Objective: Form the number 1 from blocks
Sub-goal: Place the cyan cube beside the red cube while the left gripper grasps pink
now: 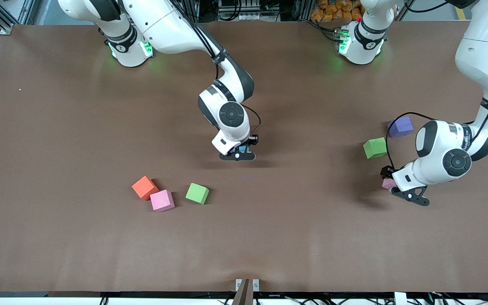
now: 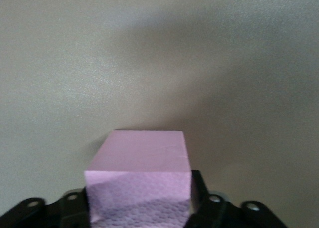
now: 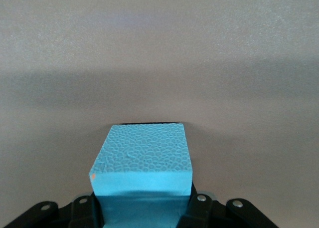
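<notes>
Seven blocks show across the views, six of them loose on the brown table (image 1: 57,237).

Front view: the orange block (image 1: 144,187) and a pink block (image 1: 162,200) lie touching, toward the right arm's end of the table, the pink one nearer the camera. A green block (image 1: 197,193) sits just beside them, apart from both. Toward the left arm's end, a second green block (image 1: 375,148) lies near the purple block (image 1: 400,126), which is farther from the camera. The right hand (image 1: 239,151) hangs low over the middle of the table, with a sliver of the light blue block (image 1: 242,149) showing between its fingers. The left hand (image 1: 392,184) is low at the left arm's end, nearer the camera than the second green block, with a second pink block (image 1: 387,183) peeking out at its tip.

Left wrist view: the left hand (image 2: 141,208) has its fingers open on two sides of the second pink block (image 2: 142,180), closing on it. Bare table fills the remainder of the view.

Right wrist view: the right hand (image 3: 143,208) is clamped on the light blue block (image 3: 143,160), one finger on each side. A small orange speck marks one corner of the block.
</notes>
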Controlling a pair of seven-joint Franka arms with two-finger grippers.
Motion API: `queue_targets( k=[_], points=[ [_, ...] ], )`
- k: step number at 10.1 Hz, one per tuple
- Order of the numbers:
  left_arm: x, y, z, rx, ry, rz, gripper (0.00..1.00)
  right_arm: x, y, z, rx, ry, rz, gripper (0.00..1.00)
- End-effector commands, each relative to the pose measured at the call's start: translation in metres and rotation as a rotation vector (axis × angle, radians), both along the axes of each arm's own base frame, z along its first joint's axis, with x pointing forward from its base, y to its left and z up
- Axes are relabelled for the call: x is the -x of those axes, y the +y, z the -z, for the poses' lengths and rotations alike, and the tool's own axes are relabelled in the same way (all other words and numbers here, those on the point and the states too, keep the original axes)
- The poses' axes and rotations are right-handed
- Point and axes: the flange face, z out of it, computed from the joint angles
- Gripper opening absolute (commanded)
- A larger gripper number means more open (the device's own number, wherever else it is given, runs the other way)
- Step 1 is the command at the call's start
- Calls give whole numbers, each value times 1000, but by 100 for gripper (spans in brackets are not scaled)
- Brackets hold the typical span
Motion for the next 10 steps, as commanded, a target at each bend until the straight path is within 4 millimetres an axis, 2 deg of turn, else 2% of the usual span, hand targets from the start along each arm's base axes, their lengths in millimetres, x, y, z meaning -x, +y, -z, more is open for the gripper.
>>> queue_targets(
  k=[1,2,3,5,6,7,8,10],
  points=[
    [-5,5,-2,-7,-14,12,0,9,-5,-9,-5,15,17,64],
    [-6,7,-6,-9,-21,6,0,10,-5,-8,-3,17,19,96],
    [-7,4,-10,-11,-25,-7,0,11,-5,-8,-2,19,18,100],
    [-8,-3,-18,-15,-35,-75,0,9,-6,-11,-6,14,23,100],
    [-9,-21,-22,-12,-41,-106,0,6,-8,-23,-16,4,44,100],
    [-8,-36,-26,-18,-41,-142,0,2,-14,-48,-37,-14,67,100],
    [-7,-60,-31,-23,-41,-166,0,-8,-33,-78,-58,-35,90,100],
    [-5,-107,-38,-39,-44,-228,0,-36,-88,-133,-95,-87,136,100]
  ],
)
